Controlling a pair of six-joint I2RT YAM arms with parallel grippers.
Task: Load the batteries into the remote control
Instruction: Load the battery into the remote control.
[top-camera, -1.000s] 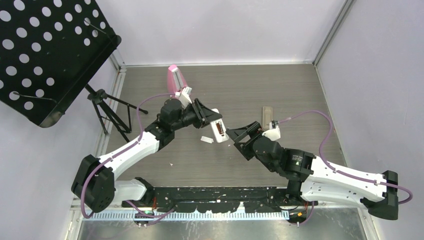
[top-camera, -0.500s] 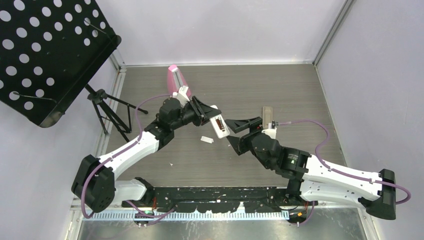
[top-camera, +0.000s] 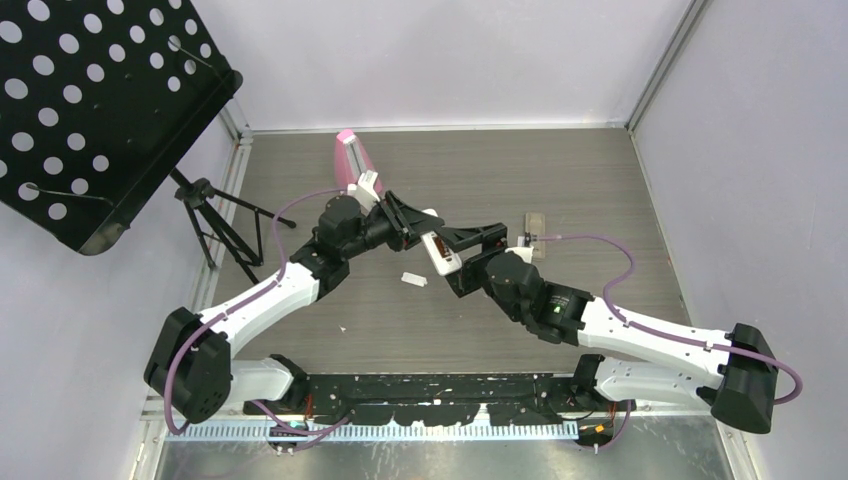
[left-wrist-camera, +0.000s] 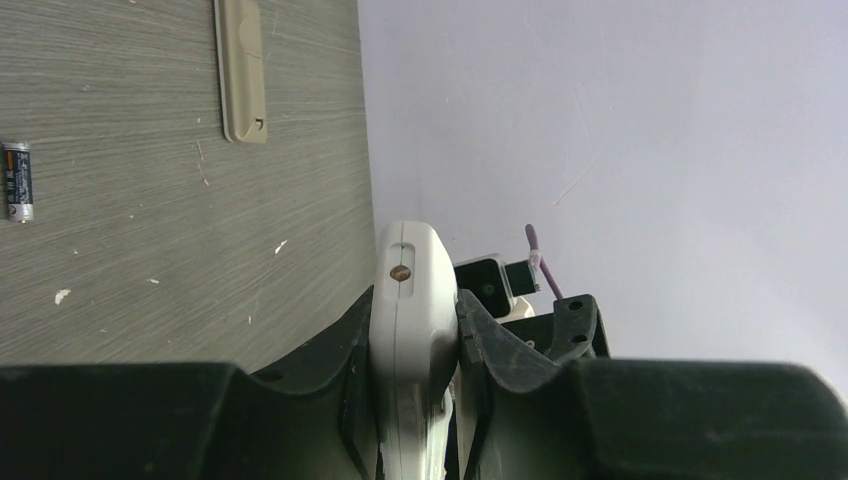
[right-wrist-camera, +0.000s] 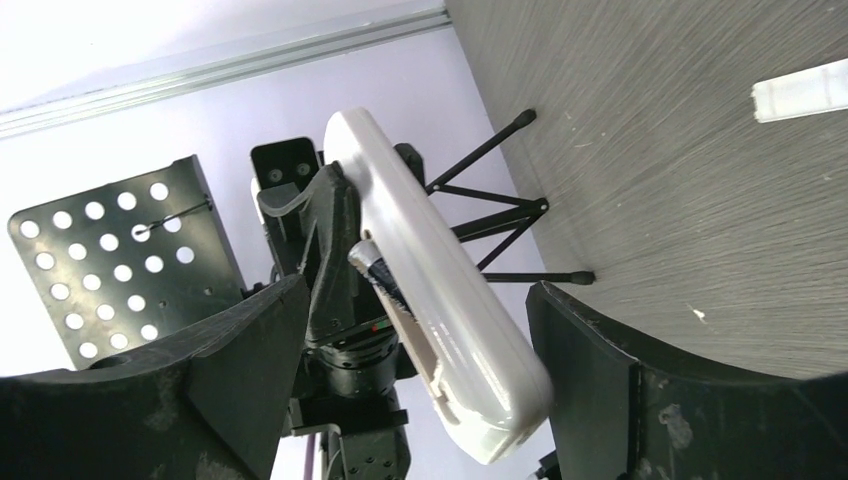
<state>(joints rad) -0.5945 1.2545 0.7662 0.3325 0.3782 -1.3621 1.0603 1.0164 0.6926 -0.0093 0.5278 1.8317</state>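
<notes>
**One battery half in, and it wants a square push**

One dark battery (right-wrist-camera: 378, 272) sits at the centre of the right wrist view. It lies along the open bay of the remote (left-wrist-camera: 404, 280), and its upper end seems tipped out. The left end effector (left-wrist-camera: 412, 350) is clenched on the remote's sides, holding it off the surface (left-wrist-camera: 150, 250) in the middle of the overhead view. The right end effector (right-wrist-camera: 418, 295) is released, with its fingers spread wide on either side of the remote and touching nothing.

To do this step well, I judge the right arm should bring one fingertip onto the raised end and press it down toward the bay floor. It should push squarely so the remote does not twist in the left grip.

A second battery (left-wrist-camera: 17, 181) lies on the surface at the upper left of the left wrist view, well apart.
</notes>
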